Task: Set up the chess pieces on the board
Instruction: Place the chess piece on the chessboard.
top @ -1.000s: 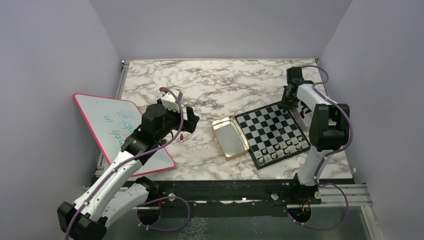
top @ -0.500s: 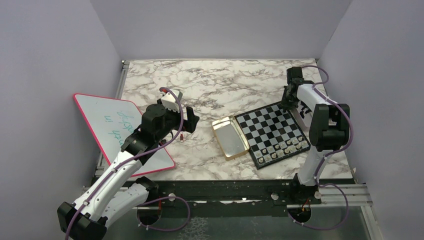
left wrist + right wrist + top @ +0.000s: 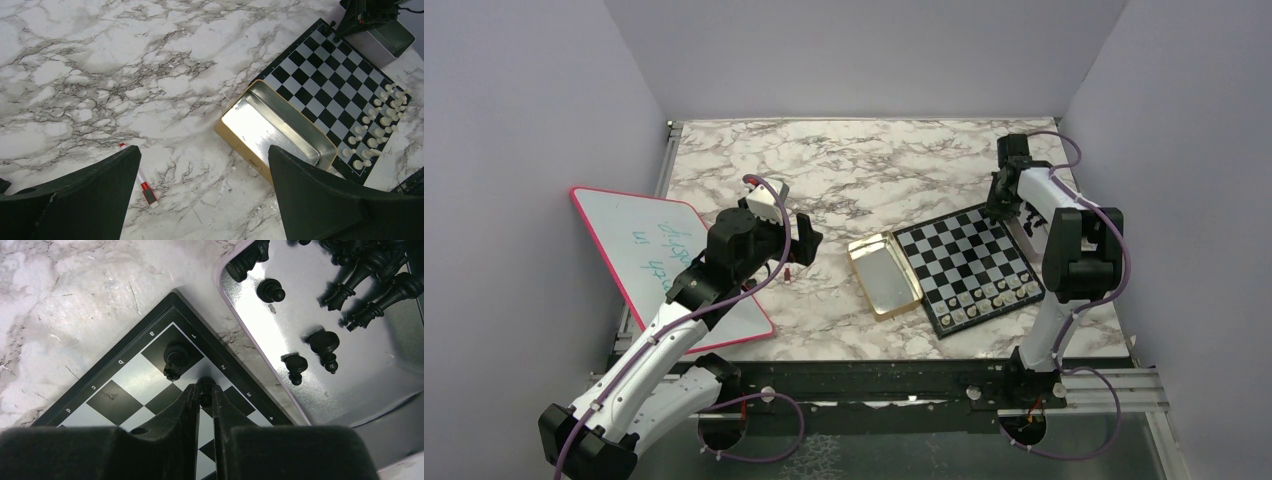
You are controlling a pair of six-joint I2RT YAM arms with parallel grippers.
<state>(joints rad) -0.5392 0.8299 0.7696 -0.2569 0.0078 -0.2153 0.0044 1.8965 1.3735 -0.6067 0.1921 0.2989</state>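
Observation:
The small chessboard (image 3: 969,262) lies at the right of the table. Pale pieces (image 3: 999,292) stand along its near edge. My right gripper (image 3: 204,392) is shut on a black chess piece (image 3: 204,386) and holds it over the board's far corner, on a pale square by the border. Another black piece (image 3: 175,359) stands on the corner square beside it. Several black pieces (image 3: 370,280) lie in a metal tray (image 3: 350,370) right of the board. My left gripper (image 3: 205,160) is open and empty above the marble, left of the gold tin (image 3: 275,132).
A pink-rimmed whiteboard (image 3: 669,265) lies at the left under my left arm. A small red marker (image 3: 142,185) lies on the marble near my left finger. The gold tin (image 3: 882,272) touches the board's left edge. Walls close in on three sides.

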